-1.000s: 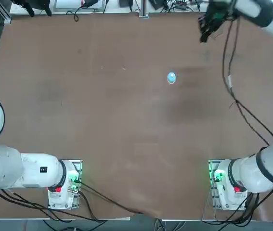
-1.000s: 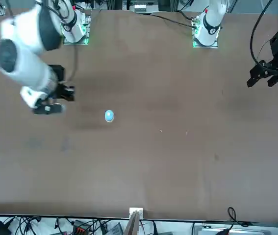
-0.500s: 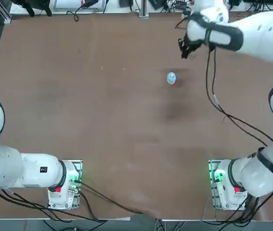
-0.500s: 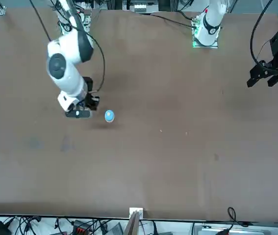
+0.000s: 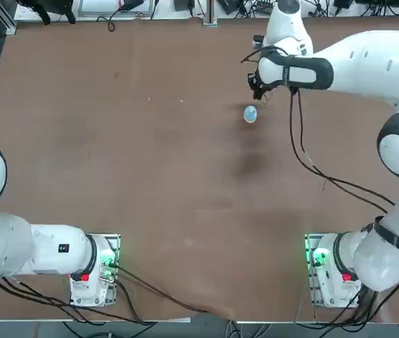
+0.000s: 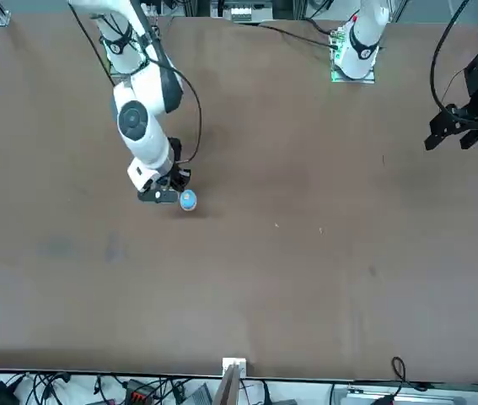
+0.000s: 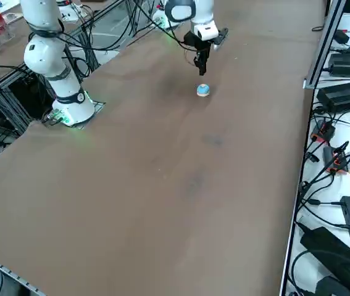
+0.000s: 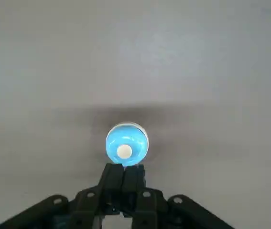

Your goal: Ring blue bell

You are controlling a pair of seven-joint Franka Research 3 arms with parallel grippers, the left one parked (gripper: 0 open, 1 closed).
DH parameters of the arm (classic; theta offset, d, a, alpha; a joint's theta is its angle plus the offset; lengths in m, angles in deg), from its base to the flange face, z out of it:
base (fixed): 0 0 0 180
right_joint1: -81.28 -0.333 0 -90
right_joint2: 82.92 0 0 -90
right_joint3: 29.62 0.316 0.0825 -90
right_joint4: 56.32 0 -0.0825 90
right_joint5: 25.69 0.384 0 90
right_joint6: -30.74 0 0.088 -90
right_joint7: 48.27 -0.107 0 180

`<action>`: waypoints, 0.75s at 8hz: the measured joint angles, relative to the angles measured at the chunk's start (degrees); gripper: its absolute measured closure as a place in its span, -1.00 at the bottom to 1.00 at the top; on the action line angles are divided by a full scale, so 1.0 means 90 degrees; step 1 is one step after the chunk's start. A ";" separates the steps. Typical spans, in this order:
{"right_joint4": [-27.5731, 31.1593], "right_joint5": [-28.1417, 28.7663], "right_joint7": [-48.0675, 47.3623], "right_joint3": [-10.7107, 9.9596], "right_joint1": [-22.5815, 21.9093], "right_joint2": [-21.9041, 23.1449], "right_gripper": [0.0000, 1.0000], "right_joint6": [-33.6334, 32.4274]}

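My tool (image 8: 124, 172), fingers pressed together, has swept in beside the blue bell (image 8: 126, 144), ready to press.

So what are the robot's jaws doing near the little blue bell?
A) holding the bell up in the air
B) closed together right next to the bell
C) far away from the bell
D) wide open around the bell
B: in the wrist view the right gripper has its jaws pressed together beside the blue bell, which sits on the table.

Even, soft overhead light; faint diffuse shadows; sharp focus throughout.
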 joint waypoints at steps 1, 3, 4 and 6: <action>0.0042 0.0000 -0.0018 -0.0001 -0.0018 -0.0097 0.97 0.0171; 0.0081 0.0000 -0.0148 0.0000 -0.0091 -0.0332 0.97 0.0616; 0.0083 0.0000 -0.0185 0.0000 -0.0124 -0.0430 0.97 0.0719; 0.0086 0.0000 -0.0204 -0.0001 -0.0138 -0.0497 0.97 0.0763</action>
